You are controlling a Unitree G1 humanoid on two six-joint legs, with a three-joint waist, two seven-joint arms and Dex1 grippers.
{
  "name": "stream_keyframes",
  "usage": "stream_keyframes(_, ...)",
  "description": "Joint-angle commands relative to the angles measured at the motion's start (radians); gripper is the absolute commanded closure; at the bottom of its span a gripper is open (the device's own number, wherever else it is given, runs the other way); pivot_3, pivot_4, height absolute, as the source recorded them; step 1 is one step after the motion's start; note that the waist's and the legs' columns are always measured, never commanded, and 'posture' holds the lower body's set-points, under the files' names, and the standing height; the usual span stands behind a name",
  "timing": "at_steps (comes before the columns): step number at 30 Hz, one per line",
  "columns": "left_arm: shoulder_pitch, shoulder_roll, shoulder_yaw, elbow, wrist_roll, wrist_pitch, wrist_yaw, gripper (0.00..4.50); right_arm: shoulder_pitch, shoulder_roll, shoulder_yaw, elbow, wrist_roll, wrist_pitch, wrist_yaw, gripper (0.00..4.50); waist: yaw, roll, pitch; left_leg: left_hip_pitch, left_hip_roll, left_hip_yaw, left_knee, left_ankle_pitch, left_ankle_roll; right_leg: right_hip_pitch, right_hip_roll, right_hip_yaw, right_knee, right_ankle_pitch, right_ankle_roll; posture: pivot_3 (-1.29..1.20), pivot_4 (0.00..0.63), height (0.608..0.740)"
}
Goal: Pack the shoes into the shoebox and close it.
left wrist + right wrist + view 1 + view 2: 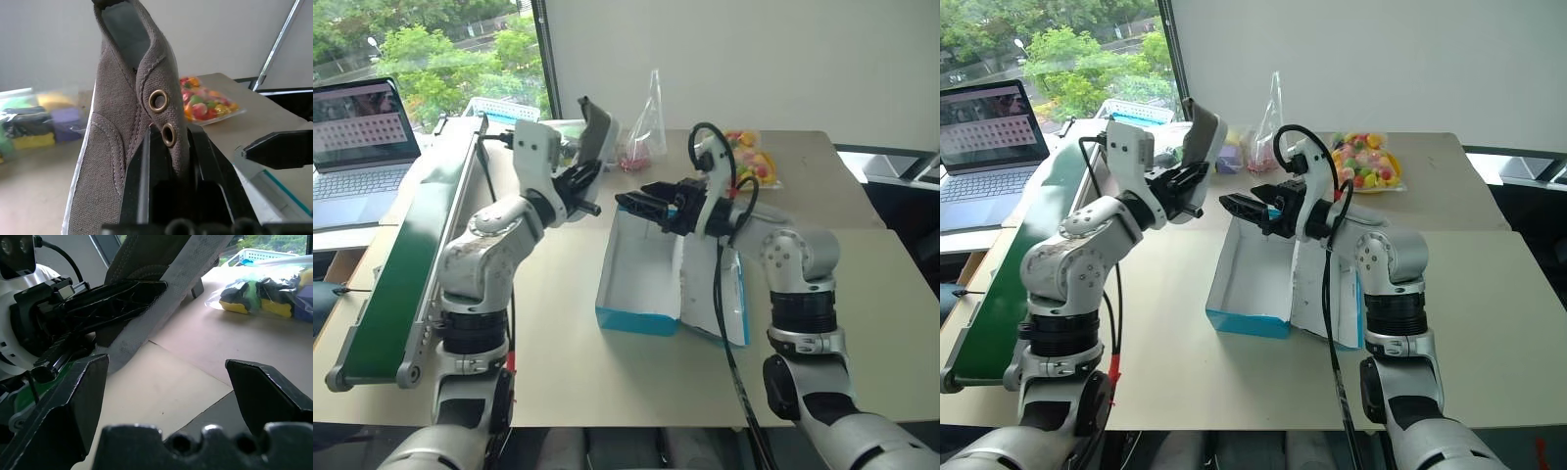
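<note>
Shoe point(595, 129) is hanging in the air just left of the box point(641, 284), with the left hand point(579, 186) clamping its upper by the eyelets so that it is standing nearly on end, sole facing away from the box. The right hand point(641, 204) is hovering over the box's far end, pointing toward the shoe with its fingers spread wide and holding nothing. The box is sitting open on the surface point(558, 362), white inside showing and apparently empty, its lid point(720, 294) folded open to the right. To do this step well, I would judge the shoe needs turning sole-down and lining up lengthwise with the box before lowering, since it looks nearly as long as the inside; the open hand could steady the toe or heel as it goes in. Room is tight between the two hands over the far left corner of the box, so the rim there is the edge to be watching. A green conveyor point(406, 274) is bounding the left; bags point(749, 157) of coloured items are lying beyond the box, well apart.
</note>
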State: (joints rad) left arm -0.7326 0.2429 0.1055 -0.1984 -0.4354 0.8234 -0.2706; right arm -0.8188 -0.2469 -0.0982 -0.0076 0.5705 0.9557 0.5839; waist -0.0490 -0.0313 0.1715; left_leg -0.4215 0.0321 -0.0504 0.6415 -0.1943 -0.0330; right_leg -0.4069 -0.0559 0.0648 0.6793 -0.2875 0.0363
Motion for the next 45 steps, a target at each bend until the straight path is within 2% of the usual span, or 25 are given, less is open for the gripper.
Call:
stream_keyframes(1,-0.003,-0.025,-0.017,-0.074,-0.012,0.010,0.025,4.50,-0.037,0.007,-0.065,-0.008,0.039,-0.010,-0.041,0.00,0.002,0.000,0.000,0.000,0.000,0.000,0.000,0.000,0.000,0.000,0.000,0.000,0.000,0.000,0.000,0.00,0.150,0.740)
stream_keyframes(4,0.013,-0.056,-0.046,-0.103,-0.013,0.016,0.036,4.50,-0.088,0.056,-0.220,0.043,0.157,0.060,-0.142,0.00,0.004,0.000,0.000,-0.001,-0.001,0.000,0.000,0.000,0.000,0.000,-0.001,0.000,0.000,0.000,0.000,0.00,0.150,0.740)
stream_keyframes(8,0.004,-0.104,-0.077,-0.129,-0.016,0.025,0.052,4.50,-0.106,0.091,-0.306,0.067,0.256,0.133,-0.213,0.00,0.009,0.000,0.000,-0.001,-0.001,0.000,0.000,0.000,0.000,0.000,-0.001,0.000,-0.001,0.000,0.000,0.00,0.150,0.740)
stream_keyframes(15,-0.012,-0.138,-0.149,-0.142,-0.011,0.014,0.031,4.50,-0.123,0.107,-0.340,0.064,0.351,0.184,-0.287,0.00,0.006,0.000,0.000,-0.001,-0.001,0.001,0.000,0.000,0.000,0.000,-0.001,0.000,-0.001,0.000,0.000,0.00,0.150,0.740)
stream_keyframes(22,-0.028,-0.164,-0.174,-0.159,-0.020,0.035,0.027,4.50,-0.124,0.101,-0.336,0.080,0.349,0.154,-0.330,0.00,0.005,0.001,0.000,-0.001,-0.001,0.001,0.000,0.000,0.000,0.000,-0.001,0.000,-0.002,0.000,0.000,0.00,0.150,0.740)
stream_keyframes(25,-0.021,-0.165,-0.178,-0.169,-0.026,0.051,0.027,4.50,-0.124,0.099,-0.336,0.087,0.340,0.129,-0.335,0.66,0.005,0.001,0.000,-0.001,-0.001,0.001,0.000,0.000,0.000,0.000,0.000,0.000,-0.002,0.000,0.000,0.00,0.150,0.740)
stream_keyframes(30,-0.007,-0.166,-0.173,-0.195,-0.037,0.090,0.030,4.50,-0.122,0.097,-0.328,0.089,0.328,0.102,-0.339,2.44,0.005,0.001,0.000,-0.001,-0.001,0.001,0.000,0.000,0.000,0.000,0.000,0.000,-0.002,0.000,0.000,0.00,0.150,0.740)
stream_keyframes(34,0.010,-0.156,-0.155,-0.226,-0.055,0.144,0.031,4.50,-0.120,0.095,-0.318,0.092,0.325,0.089,-0.337,3.63,0.005,0.001,0.001,-0.001,-0.001,0.001,0.000,0.000,0.000,0.000,0.000,0.000,-0.003,0.000,0.000,0.00,0.150,0.740)
stream_keyframes(37,0.030,-0.133,-0.125,-0.264,-0.081,0.205,0.028,4.50,-0.120,0.093,-0.312,0.096,0.323,0.080,-0.336,3.83,0.003,0.001,0.001,-0.001,-0.001,0.001,0.000,0.000,0.000,0.000,0.000,0.000,-0.003,0.000,0.000,0.00,0.150,0.740)
stream_keyframes(39,0.046,-0.120,-0.073,-0.292,-0.128,0.244,0.017,3.55,-0.120,0.090,-0.308,0.098,0.326,0.077,-0.333,3.87,0.004,0.001,0.001,-0.001,-0.001,0.001,0.000,0.000,0.000,0.000,0.000,0.000,-0.002,0.000,0.000,0.00,0.150,0.740)
stream_keyframes(40,0.049,-0.101,-0.059,-0.301,-0.136,0.264,0.016,3.34,-0.120,0.089,-0.306,0.099,0.326,0.076,-0.332,3.89,0.004,0.001,0.001,-0.001,-0.001,0.001,0.000,0.000,0.000,0.000,0.000,0.000,-0.003,0.000,0.000,0.00,0.150,0.740)
stream_keyframes(43,0.048,-0.062,-0.023,-0.315,-0.168,0.317,0.018,2.23,-0.120,0.083,-0.298,0.102,0.324,0.067,-0.331,3.97,0.006,0.001,0.001,-0.001,-0.001,0.001,0.000,0.000,0.000,0.000,0.000,0.000,-0.003,0.000,0.000,0.00,0.150,0.740)
stream_keyframes(44,0.048,-0.015,0.015,-0.321,-0.199,0.350,-0.009,1.96,-0.130,0.077,-0.301,0.103,0.321,0.061,-0.343,3.98,0.006,0.001,0.001,-0.001,-0.001,0.001,0.000,0.000,0.000,0.000,0.000,0.000,-0.003,0.000,0.000,0.00,0.150,0.740)
stream_keyframes(45,0.046,0.041,0.053,-0.323,-0.227,0.380,-0.042,1.95,-0.148,0.072,-0.316,0.108,0.326,0.057,-0.368,3.99,0.006,0.001,0.001,-0.001,-0.001,0.001,0.000,0.000,0.000,0.000,0.000,0.000,-0.003,0.000,0.000,0.00,0.150,0.740)
